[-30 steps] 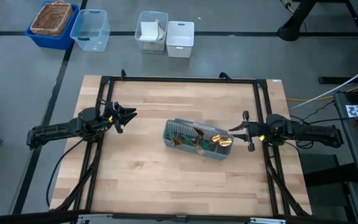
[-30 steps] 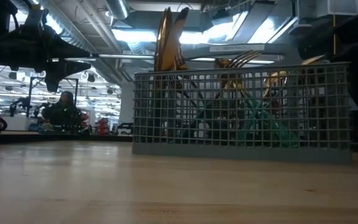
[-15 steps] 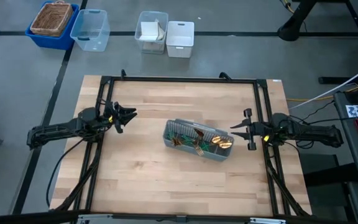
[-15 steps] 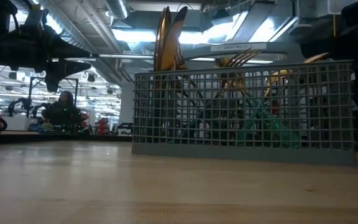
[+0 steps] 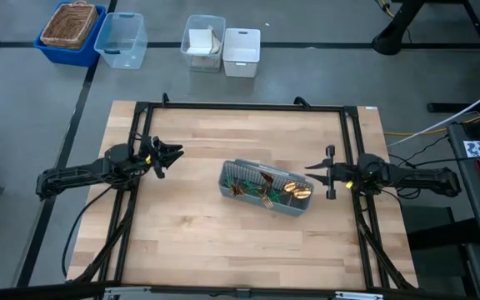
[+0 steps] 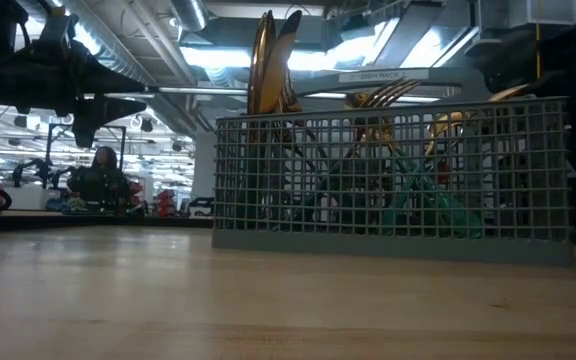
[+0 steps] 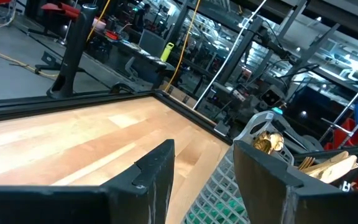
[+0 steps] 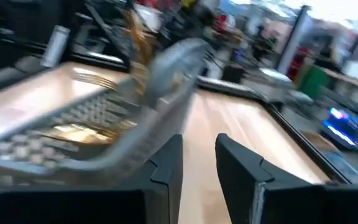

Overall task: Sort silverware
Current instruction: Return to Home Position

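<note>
**Silverware in the caddy, both arms at the bench edges**

We see the grey mesh caddy (image 5: 265, 188) a little right of the middle of the bench (image 5: 223, 242), set askew to its edges. All the silverware (image 5: 292, 188) we can find is inside it. Gold spoon bowls crowd the compartment at the end nearer the right edge, and teal handles show toward the other end. In the low view, gold heads (image 6: 268, 65) and fork tines (image 6: 383, 97) rise above the caddy's rim, with teal handles (image 6: 418, 200) crossing behind the mesh.

The left fingers (image 5: 172, 153) hang near the left edge, apart, with nothing between them. The right fingers (image 5: 313, 171) sit near the right edge, just beside the caddy's end without touching it, also apart and bare.

On the floor beyond the far edge, a blue bin (image 5: 71, 29) holds a brown woven basket. Beside it are a clear tub (image 5: 122, 37) and two white bins (image 5: 204, 42).
</note>
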{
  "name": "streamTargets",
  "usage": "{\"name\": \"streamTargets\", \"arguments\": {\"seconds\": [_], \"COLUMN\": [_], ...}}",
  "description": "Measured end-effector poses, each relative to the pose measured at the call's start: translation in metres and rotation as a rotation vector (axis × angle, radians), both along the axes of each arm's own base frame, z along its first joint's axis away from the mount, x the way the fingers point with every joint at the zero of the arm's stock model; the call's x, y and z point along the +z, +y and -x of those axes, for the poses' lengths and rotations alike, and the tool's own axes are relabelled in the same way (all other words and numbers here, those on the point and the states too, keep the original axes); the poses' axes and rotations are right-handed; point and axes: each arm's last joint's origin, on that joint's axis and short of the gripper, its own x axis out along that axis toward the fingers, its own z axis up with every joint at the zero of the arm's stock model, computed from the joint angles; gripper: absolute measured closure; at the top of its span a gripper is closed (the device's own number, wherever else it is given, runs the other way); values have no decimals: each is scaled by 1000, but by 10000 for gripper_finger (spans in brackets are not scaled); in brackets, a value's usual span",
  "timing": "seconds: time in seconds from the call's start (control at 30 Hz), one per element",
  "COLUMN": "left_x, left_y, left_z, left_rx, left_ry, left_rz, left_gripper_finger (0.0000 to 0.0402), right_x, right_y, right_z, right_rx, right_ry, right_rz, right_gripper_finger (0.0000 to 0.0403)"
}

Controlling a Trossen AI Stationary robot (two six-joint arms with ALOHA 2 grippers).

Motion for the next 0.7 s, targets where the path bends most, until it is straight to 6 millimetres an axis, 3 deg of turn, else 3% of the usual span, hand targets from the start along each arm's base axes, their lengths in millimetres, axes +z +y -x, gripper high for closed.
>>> {"name": "streamTargets", "arguments": {"seconds": [0.13,0.7], "left_x": [0,0], "left_y": [0,0], "left_z": [0,0], "left_rx": [0,0], "left_ry": [1,1], "left_rz": [0,0], "left_gripper_finger": [247,247], "right_x": [-2,-4], "right_y": [-2,-2], "right_z": [-1,-1], "right_rx": [-69,-55], "right_ry": [27,40], "right_rz": [-1,-4], "right_gripper_finger": [306,306]}}
